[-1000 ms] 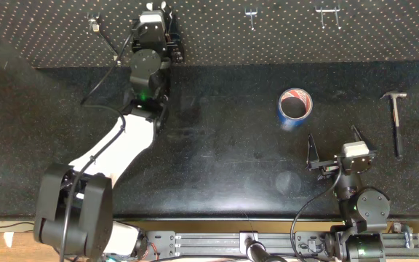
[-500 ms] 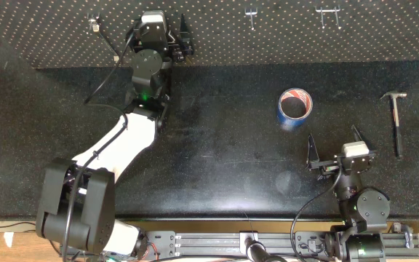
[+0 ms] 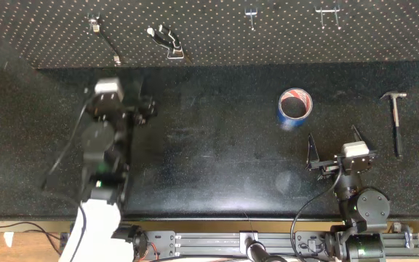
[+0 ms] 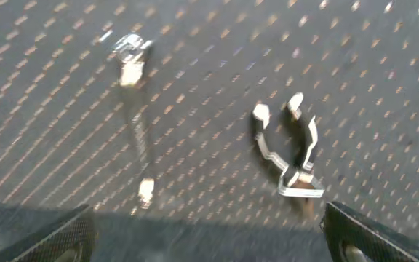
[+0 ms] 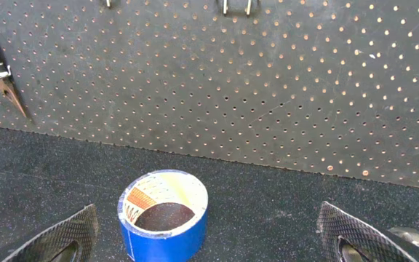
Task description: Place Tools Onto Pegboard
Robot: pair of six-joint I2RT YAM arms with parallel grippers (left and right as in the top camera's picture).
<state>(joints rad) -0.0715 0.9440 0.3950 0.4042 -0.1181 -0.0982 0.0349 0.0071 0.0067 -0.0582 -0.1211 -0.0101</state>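
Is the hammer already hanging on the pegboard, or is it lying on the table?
On the table: the hammer lies flat on the black table, apart from the pegboard and its hooks.

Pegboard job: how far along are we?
Done: a pair of pliers hangs on the pegboard. In hand: nothing; the left gripper and right gripper are both over the table with jaws open. Left: the tape and hammer lie on the table, with free hooks above them.
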